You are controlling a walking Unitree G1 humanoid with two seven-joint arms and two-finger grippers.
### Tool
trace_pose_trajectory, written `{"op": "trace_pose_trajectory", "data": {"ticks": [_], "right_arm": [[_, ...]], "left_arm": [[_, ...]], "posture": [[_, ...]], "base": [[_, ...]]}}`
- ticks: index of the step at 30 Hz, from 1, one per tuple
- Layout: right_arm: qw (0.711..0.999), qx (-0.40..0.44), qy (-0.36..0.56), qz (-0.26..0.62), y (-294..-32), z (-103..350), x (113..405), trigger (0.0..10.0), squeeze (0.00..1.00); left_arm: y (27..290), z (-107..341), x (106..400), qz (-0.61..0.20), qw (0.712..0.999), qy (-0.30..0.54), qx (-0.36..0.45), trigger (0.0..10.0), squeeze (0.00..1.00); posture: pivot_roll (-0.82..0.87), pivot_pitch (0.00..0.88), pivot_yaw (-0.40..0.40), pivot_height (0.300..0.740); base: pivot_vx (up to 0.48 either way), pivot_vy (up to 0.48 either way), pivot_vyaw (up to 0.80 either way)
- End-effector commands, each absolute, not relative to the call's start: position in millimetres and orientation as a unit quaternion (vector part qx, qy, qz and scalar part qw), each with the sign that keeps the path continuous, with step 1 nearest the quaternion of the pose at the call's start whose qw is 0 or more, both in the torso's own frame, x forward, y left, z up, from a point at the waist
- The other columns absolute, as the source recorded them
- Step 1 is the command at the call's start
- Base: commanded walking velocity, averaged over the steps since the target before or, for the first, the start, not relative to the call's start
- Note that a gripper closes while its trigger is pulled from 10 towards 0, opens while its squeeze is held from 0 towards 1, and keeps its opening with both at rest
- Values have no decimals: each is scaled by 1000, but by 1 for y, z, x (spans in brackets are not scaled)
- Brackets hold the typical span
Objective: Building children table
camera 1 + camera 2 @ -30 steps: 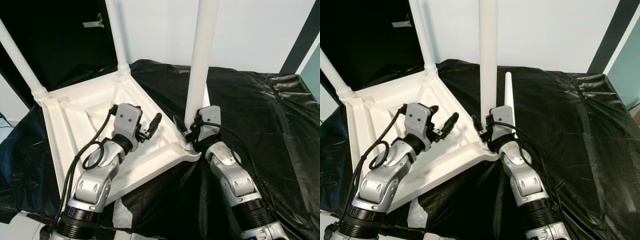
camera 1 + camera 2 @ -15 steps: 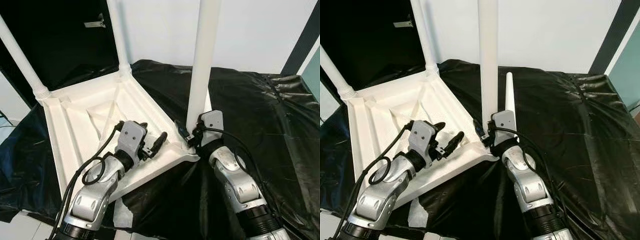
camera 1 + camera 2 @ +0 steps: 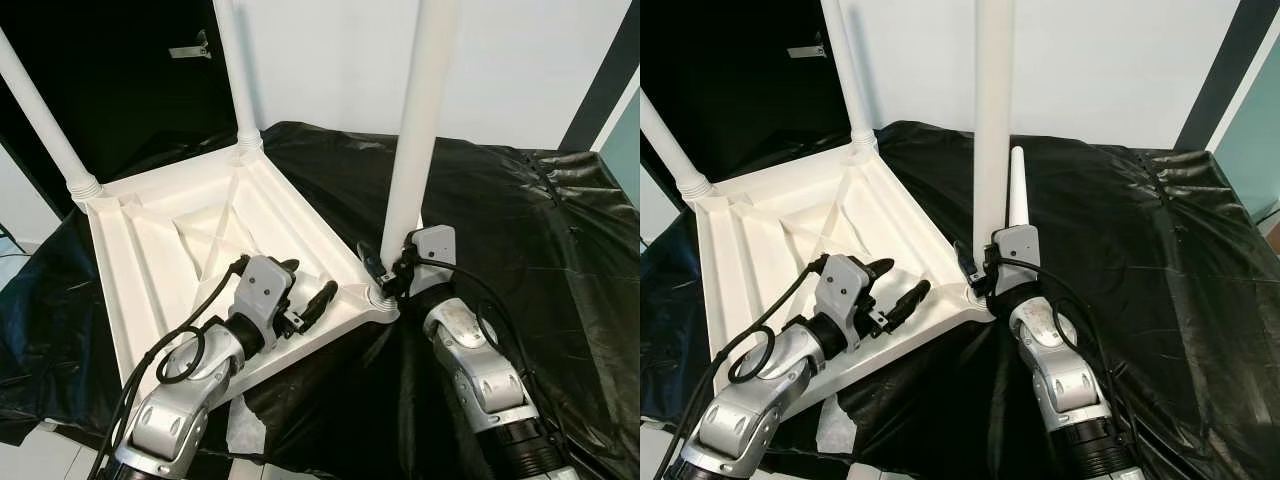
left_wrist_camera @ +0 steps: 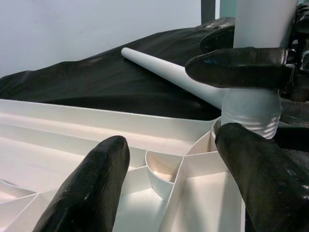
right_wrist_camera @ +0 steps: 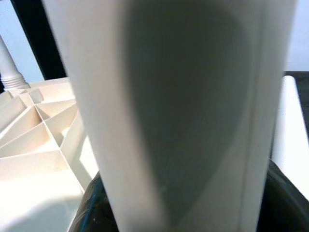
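Left eye view: the upturned white tabletop (image 3: 150, 250) lies on a black sheet (image 3: 520, 230), its near corner toward the robot. There the right gripper (image 3: 385, 283) is clamped on an upright leg (image 3: 420, 120) at its socket, the leg's long axis vertical. The left gripper (image 3: 308, 297), fingers apart and empty, hovers just left of that corner. A spare leg (image 3: 1017, 190) lies behind. White wall beyond.

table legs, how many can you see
4: two stand in the tabletop's far corner sockets, one stands in the near corner, held by the right gripper, one lies loose on the black sheet.
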State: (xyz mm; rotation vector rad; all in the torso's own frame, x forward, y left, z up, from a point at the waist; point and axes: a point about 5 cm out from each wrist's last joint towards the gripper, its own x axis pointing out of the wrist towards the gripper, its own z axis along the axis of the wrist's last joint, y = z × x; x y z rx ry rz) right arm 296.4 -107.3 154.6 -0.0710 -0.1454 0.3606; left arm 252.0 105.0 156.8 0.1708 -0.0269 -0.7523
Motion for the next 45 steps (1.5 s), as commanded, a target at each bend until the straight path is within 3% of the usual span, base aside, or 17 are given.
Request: {"op": "trace_pose_trajectory", "data": {"ticks": [1, 16, 29, 41, 45], "right_arm": [[985, -32, -38, 166, -114, 142, 298, 10000, 0], [967, -43, -24, 252, -88, 140, 297, 10000, 0], [981, 16, 0, 194, -105, 140, 312, 10000, 0], [978, -7, -3, 209, -100, 138, 310, 10000, 0], [968, -57, -15, 245, -93, 132, 302, 10000, 0]], "left_arm": [[100, 157, 246, -430, 898, -7, 88, 10000, 0], [98, 157, 243, -435, 896, -4, 91, 10000, 0], [96, 159, 244, -430, 898, -5, 88, 10000, 0], [96, 162, 246, -430, 899, -8, 89, 10000, 0], [97, 164, 247, -428, 899, -10, 89, 10000, 0]], "posture": [[5, 0, 5, 740], [13, 0, -2, 740], [7, 0, 4, 740], [9, 0, 4, 740], [13, 0, 8, 740]], "base": [[0, 0, 0], [0, 0, 0], [0, 0, 0], [0, 0, 0], [0, 0, 0]]}}
